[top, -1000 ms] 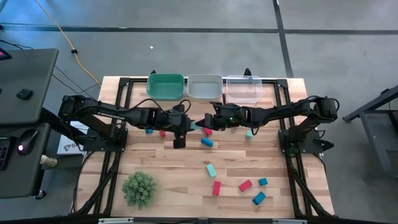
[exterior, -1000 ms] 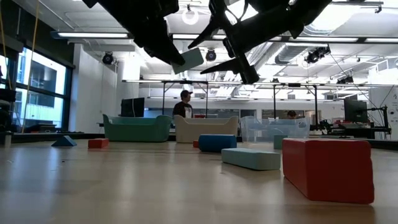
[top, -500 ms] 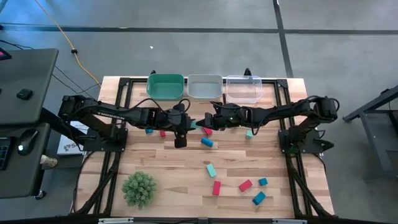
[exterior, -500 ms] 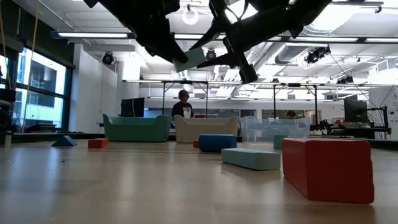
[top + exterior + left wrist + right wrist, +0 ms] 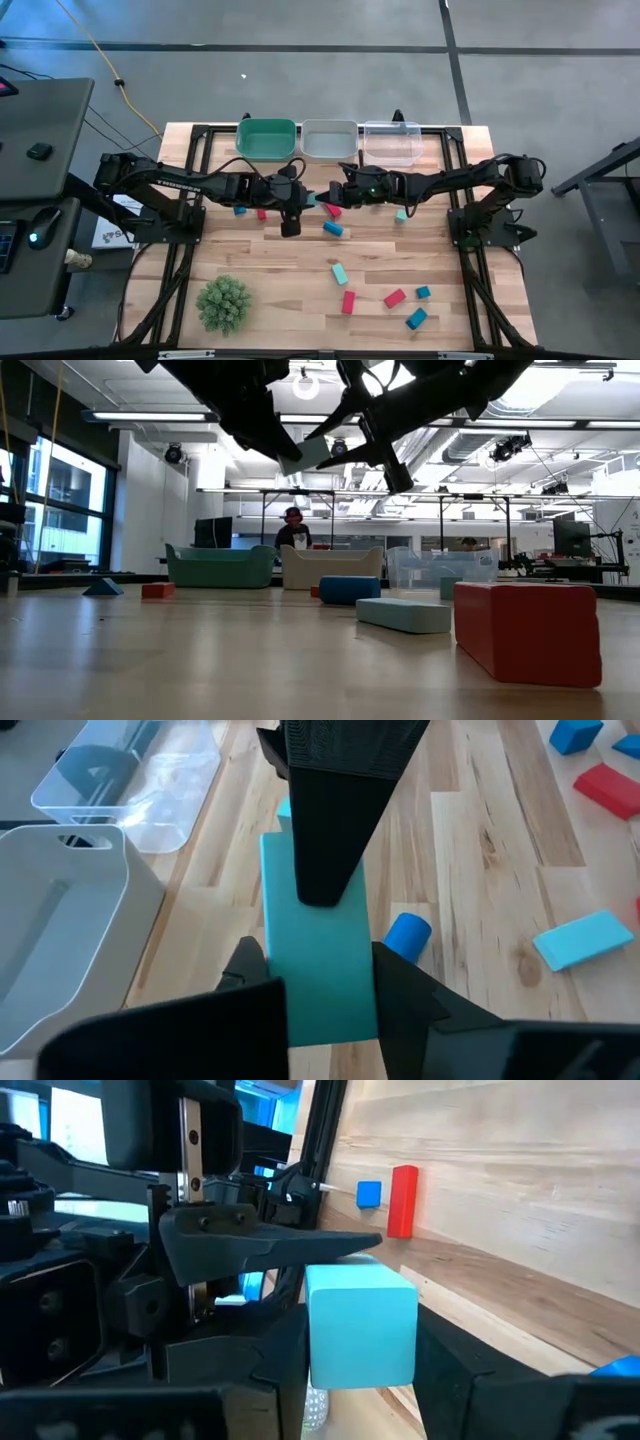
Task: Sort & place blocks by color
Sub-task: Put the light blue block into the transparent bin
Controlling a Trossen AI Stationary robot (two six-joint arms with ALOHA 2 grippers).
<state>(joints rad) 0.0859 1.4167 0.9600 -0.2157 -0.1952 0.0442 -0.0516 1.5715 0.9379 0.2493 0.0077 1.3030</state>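
A light teal bar block (image 5: 316,200) hangs in the air over the table's middle, between my two grippers. My left gripper (image 5: 300,201) reaches in from the table's left and my right gripper (image 5: 329,198) from the right; both are shut on this block. In the low view the block (image 5: 305,455) shows tilted, high above the tabletop. More red, blue and teal blocks lie flat on the wood, among them a blue one (image 5: 333,228), a teal one (image 5: 340,273) and a red one (image 5: 348,301). My left gripper pinches the teal block's two long side faces (image 5: 320,1010) between its fingers, at the end nearer the table's left. The fingers slant down from the left and lie along the bar. The block is clear of the table. My right gripper pinches the block's other end (image 5: 360,1365) between its two fingers, coming nearly level from the table's right. It is rolled, so one finger (image 5: 330,830) lies on the block's upper broad face, the other hidden beneath. The block is held in the air.
Three bins stand in a row at the far edge: green (image 5: 266,138), grey (image 5: 329,139) and clear (image 5: 391,142). A green spiky ball (image 5: 223,302) sits near the front left. Loose blocks (image 5: 416,318) lie at the front right, and others below the arms.
My right gripper has shut on the teal block's free end; a second ago its fingers stood wide apart around it. Both arms have stayed in place, and the block has kept its spot in the air.
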